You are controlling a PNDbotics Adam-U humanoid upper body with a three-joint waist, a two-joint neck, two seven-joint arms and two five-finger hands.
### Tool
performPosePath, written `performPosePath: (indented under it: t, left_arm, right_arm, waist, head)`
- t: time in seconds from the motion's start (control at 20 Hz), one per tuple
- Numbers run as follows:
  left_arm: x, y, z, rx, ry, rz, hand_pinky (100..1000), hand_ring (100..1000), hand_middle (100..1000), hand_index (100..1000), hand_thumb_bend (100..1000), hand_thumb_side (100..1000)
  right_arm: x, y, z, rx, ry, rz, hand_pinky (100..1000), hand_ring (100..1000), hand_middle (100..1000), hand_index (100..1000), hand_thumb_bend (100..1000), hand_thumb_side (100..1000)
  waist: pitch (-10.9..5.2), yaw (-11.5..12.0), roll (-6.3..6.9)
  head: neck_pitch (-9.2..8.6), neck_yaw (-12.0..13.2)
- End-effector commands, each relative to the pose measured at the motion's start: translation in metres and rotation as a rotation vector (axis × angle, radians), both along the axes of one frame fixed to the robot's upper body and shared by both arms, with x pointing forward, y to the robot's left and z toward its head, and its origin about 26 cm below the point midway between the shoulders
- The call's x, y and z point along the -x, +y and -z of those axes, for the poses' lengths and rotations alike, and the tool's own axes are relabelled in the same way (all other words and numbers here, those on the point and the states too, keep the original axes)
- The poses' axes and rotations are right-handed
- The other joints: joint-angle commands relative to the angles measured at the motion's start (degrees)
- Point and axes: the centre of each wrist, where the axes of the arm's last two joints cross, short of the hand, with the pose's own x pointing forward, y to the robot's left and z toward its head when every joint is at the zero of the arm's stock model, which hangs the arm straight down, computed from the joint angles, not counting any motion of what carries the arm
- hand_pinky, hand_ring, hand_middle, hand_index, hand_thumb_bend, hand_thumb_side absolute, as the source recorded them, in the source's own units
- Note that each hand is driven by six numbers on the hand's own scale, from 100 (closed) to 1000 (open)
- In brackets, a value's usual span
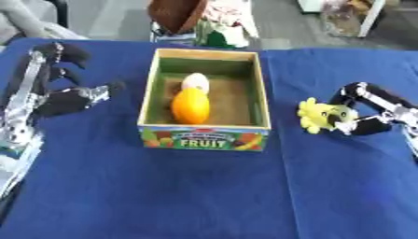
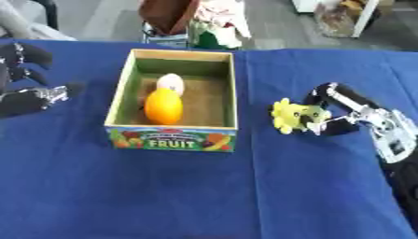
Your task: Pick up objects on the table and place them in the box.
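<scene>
Both arms are silver metal with black segments. The left hand (image 1: 69, 95) has bulky black fingers (image 1: 72, 55); the right hand (image 2: 347, 112) is black with silver links.

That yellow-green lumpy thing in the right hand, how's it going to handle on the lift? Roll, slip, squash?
The yellow-green lumpy thing looks small beside the right hand that pinches it, so it is probably light. Its knobbly outline should give the fingers purchase, so slipping seems unlikely. The bumps would probably stop it rolling far if dropped on the blue cloth. Whether it squashes, I cannot tell.

Two fruits (image 1: 190, 105) in box (image 1: 204, 137), toy (image 1: 320, 115) right of it
</scene>
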Motion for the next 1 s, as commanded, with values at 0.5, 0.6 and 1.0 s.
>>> performPosePath:
  t: [0.5,0.6,1.0]
  left_arm:
    - [0.002,0.003,-0.008,-0.007,-0.025,-0.007,474,690,456,589,839,250]
    - [0.002,0.003,-0.008,-0.007,-0.025,-0.007,474,690,456,589,839,250]
    - [0.002,0.001,-0.01,-0.004,-0.033,0.009,476,694,458,591,837,244]
  right_arm:
    - [0.0,0.0,-0.028,-0.104,-0.219,0.081,423,434,180,273,164,100]
    - [0.0,0.0,-0.028,-0.106,-0.22,0.081,423,434,180,273,164,100]
    - [-0.007,0.032,-0.08,-0.159,-0.338,-0.018,427,435,178,269,157,100]
  waist:
    - [-0.97,0.0,0.2]
    - [-0.98,0.0,0.2]
    - [-1.27,0.6,-0.12]
  head:
    - [-0.35,0.2]
    - [-0.35,0.2]
    - [-0.57,0.0]
